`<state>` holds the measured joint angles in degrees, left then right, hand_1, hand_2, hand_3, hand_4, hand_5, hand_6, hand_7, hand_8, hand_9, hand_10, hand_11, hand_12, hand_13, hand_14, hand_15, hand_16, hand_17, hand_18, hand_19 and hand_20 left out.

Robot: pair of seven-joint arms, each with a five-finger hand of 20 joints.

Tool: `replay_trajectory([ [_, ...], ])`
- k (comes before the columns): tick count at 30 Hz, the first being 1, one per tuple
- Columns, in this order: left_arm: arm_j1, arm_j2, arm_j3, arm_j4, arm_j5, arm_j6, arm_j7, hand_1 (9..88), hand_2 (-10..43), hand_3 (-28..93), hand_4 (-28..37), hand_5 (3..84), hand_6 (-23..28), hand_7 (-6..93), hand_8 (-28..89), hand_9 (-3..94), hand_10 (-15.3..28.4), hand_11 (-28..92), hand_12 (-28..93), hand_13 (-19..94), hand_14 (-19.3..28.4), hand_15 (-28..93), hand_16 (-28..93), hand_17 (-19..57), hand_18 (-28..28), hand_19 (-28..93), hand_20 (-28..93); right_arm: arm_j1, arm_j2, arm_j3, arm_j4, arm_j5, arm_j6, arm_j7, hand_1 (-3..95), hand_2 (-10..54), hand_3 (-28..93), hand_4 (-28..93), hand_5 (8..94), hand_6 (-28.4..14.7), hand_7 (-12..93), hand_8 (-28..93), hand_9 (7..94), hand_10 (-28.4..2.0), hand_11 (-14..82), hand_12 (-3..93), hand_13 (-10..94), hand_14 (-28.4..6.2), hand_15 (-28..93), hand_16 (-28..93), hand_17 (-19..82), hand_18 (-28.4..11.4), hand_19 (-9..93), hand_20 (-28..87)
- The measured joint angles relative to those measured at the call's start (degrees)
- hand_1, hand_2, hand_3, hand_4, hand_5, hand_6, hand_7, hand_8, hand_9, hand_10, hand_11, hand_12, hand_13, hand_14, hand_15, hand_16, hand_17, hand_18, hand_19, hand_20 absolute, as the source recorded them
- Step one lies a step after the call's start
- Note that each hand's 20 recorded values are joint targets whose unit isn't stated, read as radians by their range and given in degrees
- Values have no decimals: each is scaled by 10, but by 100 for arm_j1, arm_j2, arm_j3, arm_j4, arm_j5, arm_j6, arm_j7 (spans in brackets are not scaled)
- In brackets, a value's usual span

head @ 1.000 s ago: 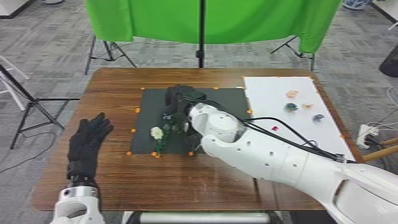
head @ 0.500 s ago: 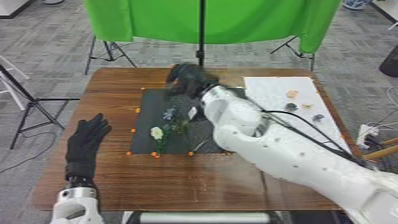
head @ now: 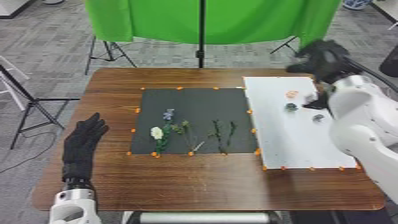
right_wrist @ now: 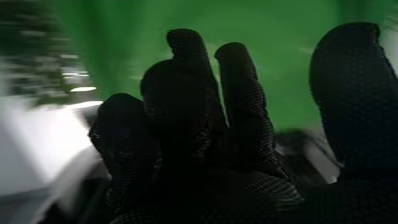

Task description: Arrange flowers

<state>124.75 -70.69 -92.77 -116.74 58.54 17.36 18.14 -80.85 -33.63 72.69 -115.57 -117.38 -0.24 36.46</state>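
Note:
In the head view my right hand (head: 327, 62) is over the far right corner of the table, above the white sheet's back end, its fingers relaxed and nothing in them. The right wrist view has the same hand (right_wrist: 200, 125) with its fingers extended. My left hand (head: 84, 142) is held open above the table's left side. On the dark mat (head: 197, 107) lie a white flower (head: 157, 133), a blue flower (head: 169, 115) and several green stems (head: 233, 133). The white sheet (head: 306, 145) holds a pink flower head (head: 291, 94) and dark bluish heads (head: 291, 107).
Orange markers (head: 264, 168) line the edges of the mat and sheet. Beyond the table's back edge, a green cloth (head: 258, 25) hangs on a stand (head: 201, 54). A black tripod (head: 34, 102) stands left of the table.
My right hand has gone from over the dark mat to the far right corner, uncovering the mat and the stems on it. The left hand has barely shifted.

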Motion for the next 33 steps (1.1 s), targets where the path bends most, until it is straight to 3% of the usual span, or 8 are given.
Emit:
replay_trajectory([
  [6,2,0,-1,-1,18,-11,-20,201,165,617,-283,433,73,67,-50,383,141,168,107,289,180,270,-22,51,130,114,197,-951,-44,993,975,-6,7,144,343,-95,633,-163,567,-3,108,-76,664,-168,136,210,810,-70,647,326,595,-139,932,600],
  [14,2,-4,-2,-2,35,-18,-78,204,161,617,-283,433,74,67,-49,382,141,166,108,289,179,268,-22,51,129,114,197,-664,-89,70,1982,228,261,236,326,-95,628,-167,537,-2,109,-81,657,-167,136,205,821,-62,650,322,603,-136,932,601],
  [27,-3,-4,1,2,41,-52,-136,205,154,626,-283,432,74,67,-49,381,141,166,109,288,180,267,-21,50,129,113,197,-561,-427,-133,2070,520,399,228,360,-95,649,-170,553,17,127,-85,691,-155,150,196,863,-35,629,314,629,-125,932,596],
  [31,1,-9,0,2,41,-54,-136,208,150,628,-283,432,74,66,-49,381,142,167,109,288,180,267,-21,50,130,113,197,-574,-413,-281,2049,347,346,176,437,-95,660,-195,622,31,165,-101,751,-130,182,200,887,-21,625,318,647,-120,932,601],
  [33,2,-17,-2,2,42,-55,-136,208,149,631,-283,432,74,66,-49,381,142,167,109,287,180,267,-21,50,129,113,197,-550,-401,-386,2052,179,368,131,499,-95,620,-198,671,31,183,-27,798,-109,151,266,898,-18,629,322,660,-114,932,609],
])
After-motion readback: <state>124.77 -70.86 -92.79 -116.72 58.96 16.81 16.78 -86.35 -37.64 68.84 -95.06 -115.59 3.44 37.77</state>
